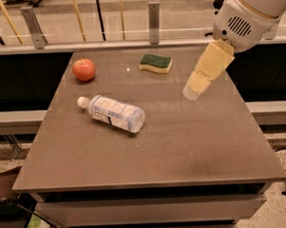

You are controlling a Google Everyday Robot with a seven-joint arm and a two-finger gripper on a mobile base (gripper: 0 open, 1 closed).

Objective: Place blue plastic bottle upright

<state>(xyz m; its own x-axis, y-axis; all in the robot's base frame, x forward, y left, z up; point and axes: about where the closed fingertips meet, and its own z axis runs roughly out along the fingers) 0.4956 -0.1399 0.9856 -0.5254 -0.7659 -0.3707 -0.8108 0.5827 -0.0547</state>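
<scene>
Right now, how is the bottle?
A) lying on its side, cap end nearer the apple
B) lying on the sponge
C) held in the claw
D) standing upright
A: the bottle lies flat on the table, cap end nearer the apple than the sponge; the claw hangs above the table, apart from it.
</scene>
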